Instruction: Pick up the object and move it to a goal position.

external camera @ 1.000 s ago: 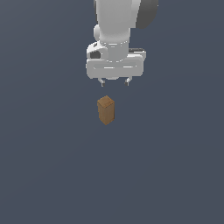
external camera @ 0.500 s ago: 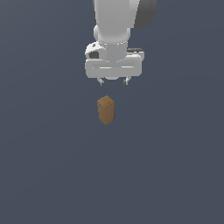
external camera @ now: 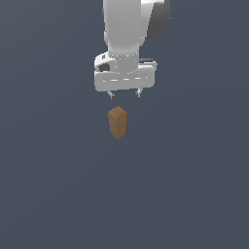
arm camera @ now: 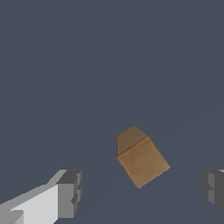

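Observation:
The object, a tall brown block (external camera: 117,122) with a lighter top, stands upright on the dark grey floor at the middle of the exterior view. My white gripper (external camera: 124,93) hangs just behind and above it, open, with its two short fingertips (external camera: 111,94) apart and nothing between them. In the wrist view the block (arm camera: 141,158) lies below the hand, between the two grey fingers (arm camera: 69,194) and nearer the other finger (arm camera: 213,188). Nothing touches the block.
A plain dark grey floor (external camera: 58,185) fills both views. The white arm (external camera: 127,29) rises out of the exterior view's top edge.
The gripper has shifted slightly toward the exterior view's left and a little lower, closer over the block. The block has not moved.

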Action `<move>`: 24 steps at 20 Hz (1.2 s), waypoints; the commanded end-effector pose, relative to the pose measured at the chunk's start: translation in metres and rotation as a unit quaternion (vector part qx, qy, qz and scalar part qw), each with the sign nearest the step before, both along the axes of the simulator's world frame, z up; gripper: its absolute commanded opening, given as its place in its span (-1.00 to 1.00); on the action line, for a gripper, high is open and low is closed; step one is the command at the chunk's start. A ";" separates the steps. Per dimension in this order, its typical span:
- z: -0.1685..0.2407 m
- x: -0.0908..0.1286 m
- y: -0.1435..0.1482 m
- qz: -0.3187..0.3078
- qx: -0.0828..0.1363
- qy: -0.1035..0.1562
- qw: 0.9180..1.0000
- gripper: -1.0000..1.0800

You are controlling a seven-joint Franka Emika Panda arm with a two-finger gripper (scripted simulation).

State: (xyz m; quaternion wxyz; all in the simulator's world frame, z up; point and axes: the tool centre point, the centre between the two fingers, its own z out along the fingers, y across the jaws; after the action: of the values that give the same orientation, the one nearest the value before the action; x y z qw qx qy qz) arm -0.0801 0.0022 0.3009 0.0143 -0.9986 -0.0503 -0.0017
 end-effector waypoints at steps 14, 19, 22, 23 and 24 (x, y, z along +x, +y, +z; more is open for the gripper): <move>-0.062 -0.018 -0.021 0.165 -0.008 -0.003 0.986 0.92; -0.082 -0.026 -0.028 0.220 -0.011 -0.003 0.975 0.92; -0.091 -0.030 -0.031 0.246 -0.012 -0.003 0.969 0.92; -0.093 -0.032 -0.032 0.254 -0.012 -0.003 0.967 0.92; -0.096 -0.033 -0.032 0.261 -0.013 -0.003 0.965 0.92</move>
State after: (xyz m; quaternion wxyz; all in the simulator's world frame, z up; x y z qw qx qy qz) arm -0.1111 -0.0288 0.2092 0.0021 -0.9549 -0.2969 -0.0006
